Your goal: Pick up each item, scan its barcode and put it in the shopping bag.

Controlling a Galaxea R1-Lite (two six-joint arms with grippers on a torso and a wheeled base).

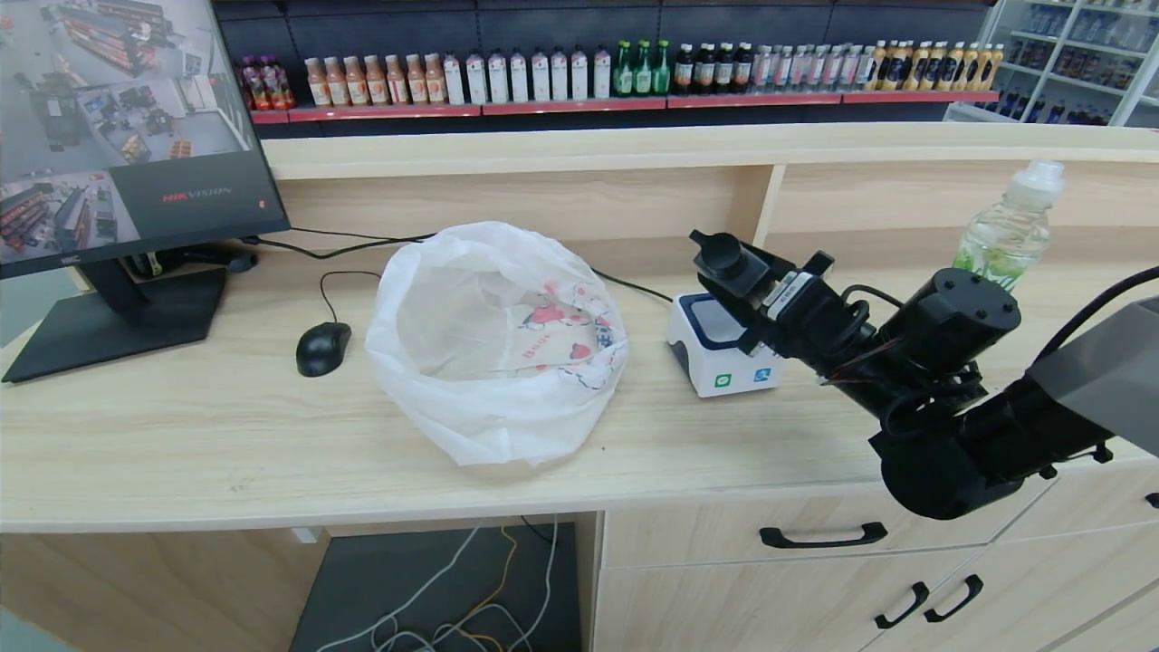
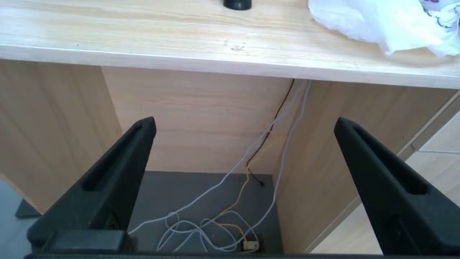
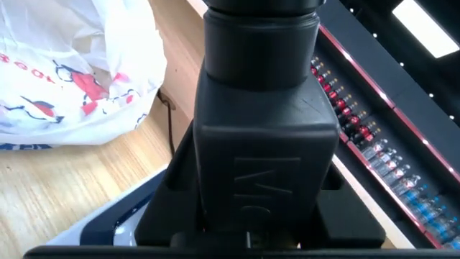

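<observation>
Now right gripper point(image 1: 771, 292) clamps black bottle point(image 1: 724, 257) over scanner point(image 1: 723, 378) with green and blue stickers, beside red-printed bag point(image 1: 471, 412); left gripper point(image 2: 244, 124) gapes wide in front of counter point(image 2: 144, 36).

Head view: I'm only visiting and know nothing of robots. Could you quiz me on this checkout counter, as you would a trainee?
1. True or false: the bag lies between the mouse and the scanner.
2. What does the right claw hold? A: the mouse. B: a black bottle. C: the bag.
3. Is the left claw open or shut?

Key: 1 true; 2 B; 3 open.
</observation>
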